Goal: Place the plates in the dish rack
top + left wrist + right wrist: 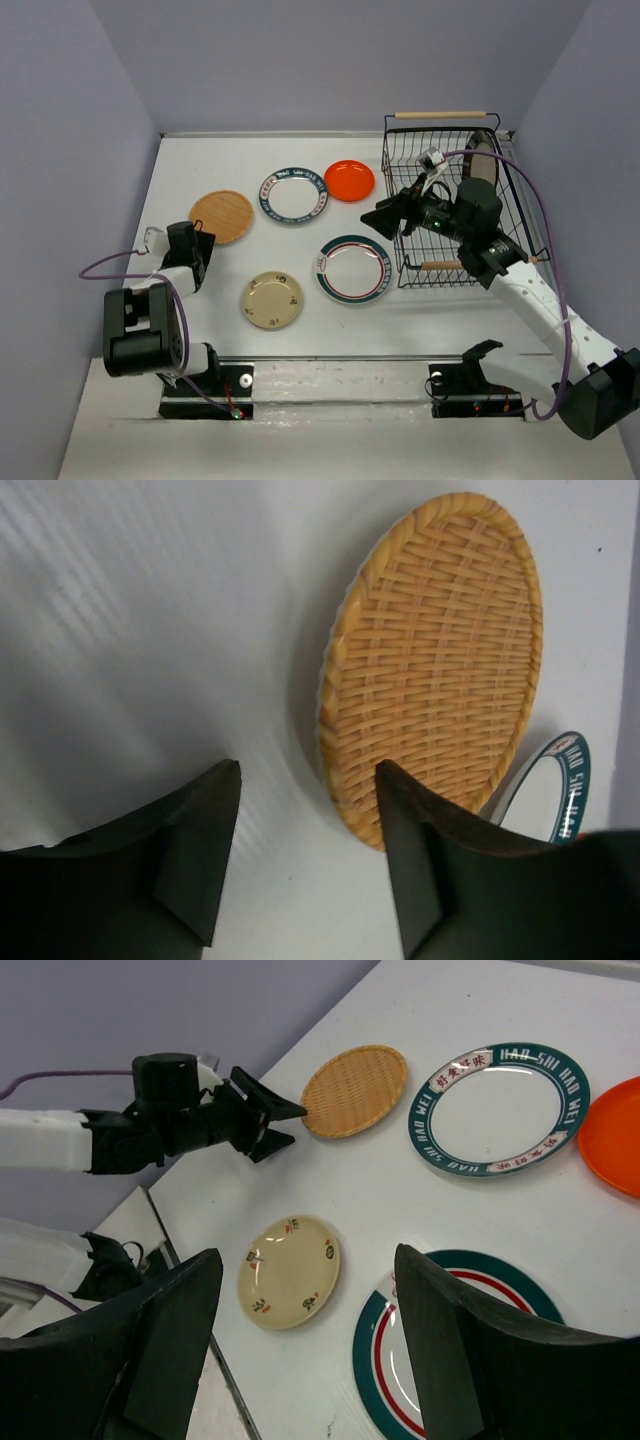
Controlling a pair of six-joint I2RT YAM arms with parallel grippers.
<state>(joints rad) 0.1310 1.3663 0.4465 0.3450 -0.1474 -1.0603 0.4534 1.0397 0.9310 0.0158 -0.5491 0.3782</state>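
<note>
dark fingers [200, 860] of my left claw [308, 770] stand apart, gripping nothing, right at the near rim of the woven tan plate [435, 660], flat on the bench [150, 600], left of centre in the top view. step: picking it up. next i'd pinch that thin basketwork rim squarely. right claw [305, 1255] gapes empty beside the dish rack [440, 115], upper right.

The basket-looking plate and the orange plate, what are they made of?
The woven plate looks like thin strips of rattan or bamboo in a matte tan. You can see the crisscross weave and a braided rim. The orange plate is probably plastic or melamine, since it is smooth and one even colour, though glazed ceramic could look the same.
</note>
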